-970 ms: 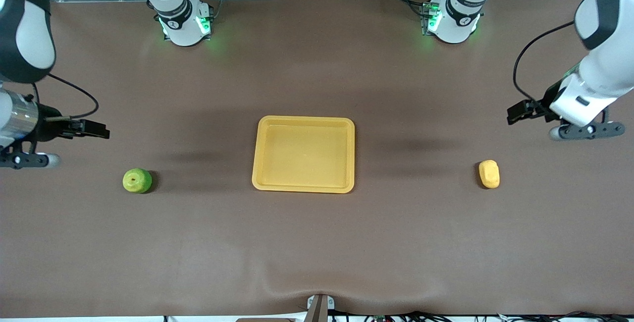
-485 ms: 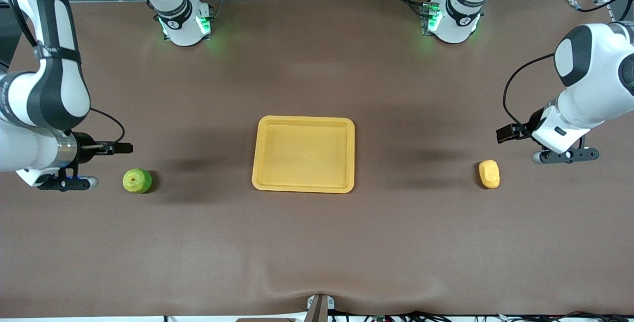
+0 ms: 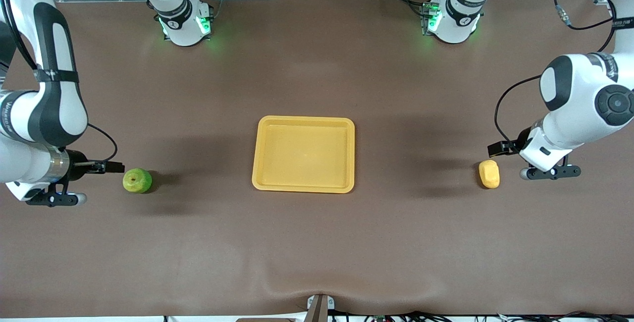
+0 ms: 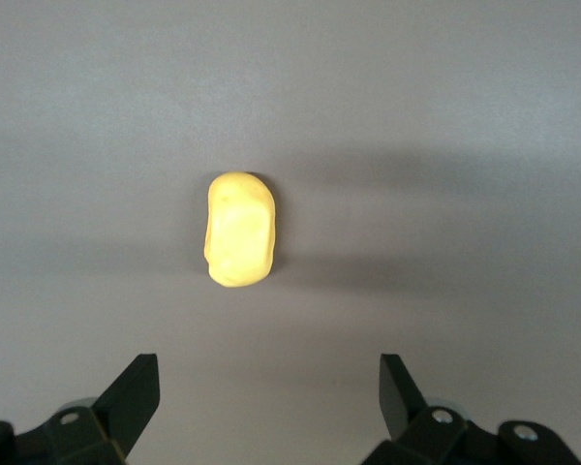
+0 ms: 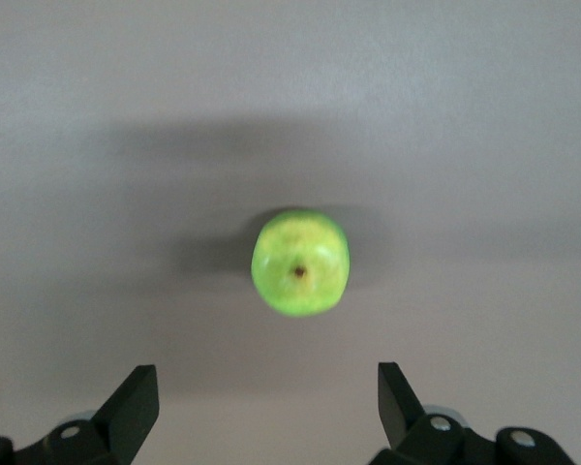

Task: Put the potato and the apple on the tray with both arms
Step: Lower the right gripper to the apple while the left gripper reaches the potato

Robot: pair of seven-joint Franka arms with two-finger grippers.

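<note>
I see the tray (image 3: 303, 154) sitting mid-worktop (image 3: 317, 242), with nothing in it. The apple (image 3: 137, 181) rests on the worktop toward the right arm's end, well apart from the tray, stem dimple facing up. The potato (image 3: 489, 174) lies on the worktop toward the left arm's end, also well apart from the tray, long axis running roughly toward and away from the front camera.

Right tool (image 5: 261, 412): hovering just beside the apple, on the side away from the tray. In the right wrist view both fingers (image 5: 136, 402) stand wide apart with the apple (image 5: 300, 263) centred ahead of the gap, untouched. Nothing held.

Left tool (image 4: 266, 407): hovering just beside the potato, again on the side away from the tray. In the left wrist view the fingers (image 4: 136, 397) are spread wide, the potato (image 4: 239, 242) ahead of the gap and a little off centre. Nothing held.

From the front view I make out each wrist (image 3: 542, 151) well above the worktop, but how high each tool sits I can't quite judge; the shadows suggest they are still above the surface.

Both fruits clear of the tray.
</note>
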